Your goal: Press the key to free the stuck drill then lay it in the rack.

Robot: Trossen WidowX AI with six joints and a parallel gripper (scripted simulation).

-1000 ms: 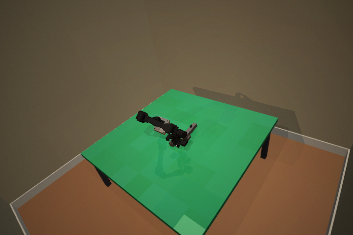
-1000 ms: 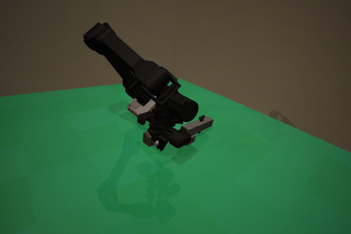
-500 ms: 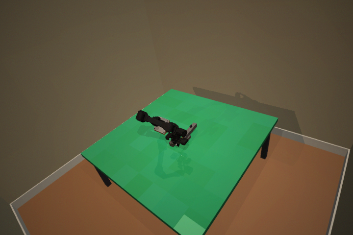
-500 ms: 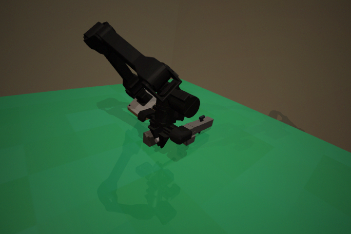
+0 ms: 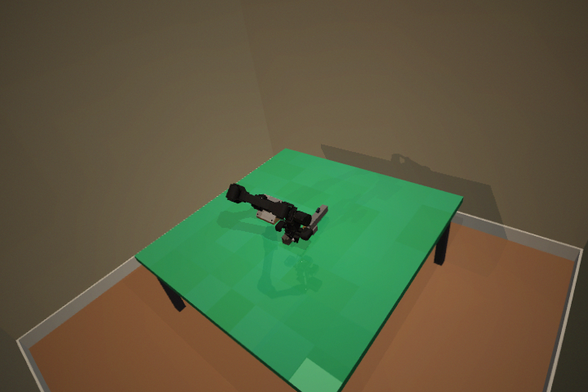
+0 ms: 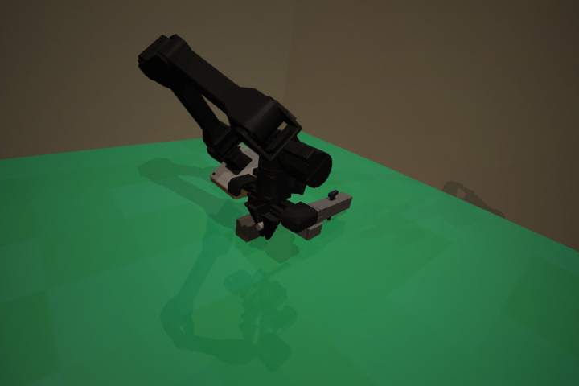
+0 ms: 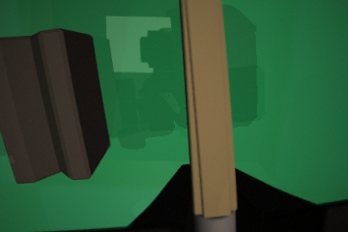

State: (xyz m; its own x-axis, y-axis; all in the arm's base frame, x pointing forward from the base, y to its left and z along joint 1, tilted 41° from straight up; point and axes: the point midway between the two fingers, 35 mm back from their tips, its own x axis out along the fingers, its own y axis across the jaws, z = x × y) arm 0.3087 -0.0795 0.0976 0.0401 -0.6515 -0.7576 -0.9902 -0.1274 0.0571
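The drill [image 7: 208, 97] is a long tan bar with a grey round end. Its pale end [image 6: 259, 226] also shows at the fingertips in the exterior view. My gripper [image 5: 296, 239] [image 6: 267, 231] [image 7: 201, 172] is shut on it, low over the table and clear of the grey housing. A dark grooved block [image 7: 22, 106] [image 6: 247, 229] [image 5: 286, 239], apparently the rack, lies beside the drill, to its left in the wrist view. The drill is not lying in its groove. The black key [image 6: 332, 195] [image 5: 318, 210] stands on top of the grey housing [image 6: 338, 207] [image 5: 322, 214].
A smaller grey block [image 6: 311, 232] shows below the gripper's right side; whether it belongs to the rack or the housing I cannot tell. The arm's pale base plate [image 5: 267, 216] [image 6: 221, 176] is behind the gripper on the green table [image 5: 350, 286] [image 6: 390, 295].
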